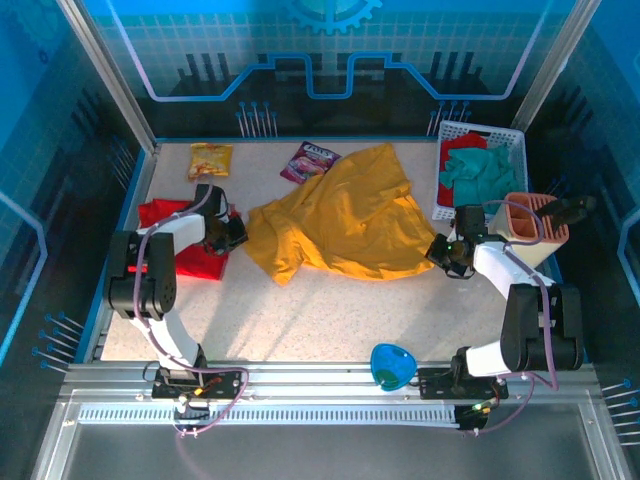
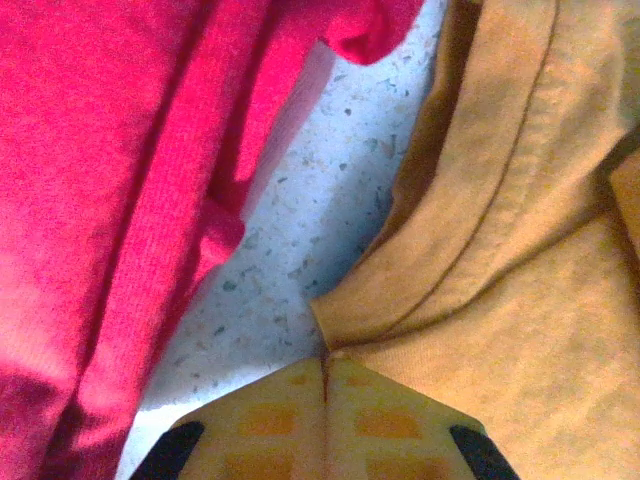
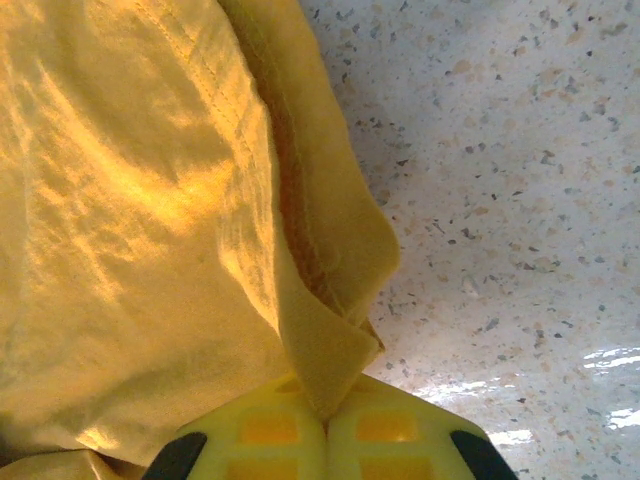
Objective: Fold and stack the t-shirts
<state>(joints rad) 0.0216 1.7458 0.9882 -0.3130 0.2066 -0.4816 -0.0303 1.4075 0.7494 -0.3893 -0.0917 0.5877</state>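
With the left gripper and the right gripper each clamped on an opposite edge of the crumpled mustard-yellow cloth t-shirt lying mid-scene, I judge they should lift evenly and pull apart gently, clear of the bright red cloth t-shirt at left.

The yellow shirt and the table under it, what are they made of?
The yellow t-shirt looks like soft cloth, maybe cotton: matte, wrinkled, with a stitched hem. The table looks like hard speckled stone or laminate, smooth and a bit shiny, since light glares off it.
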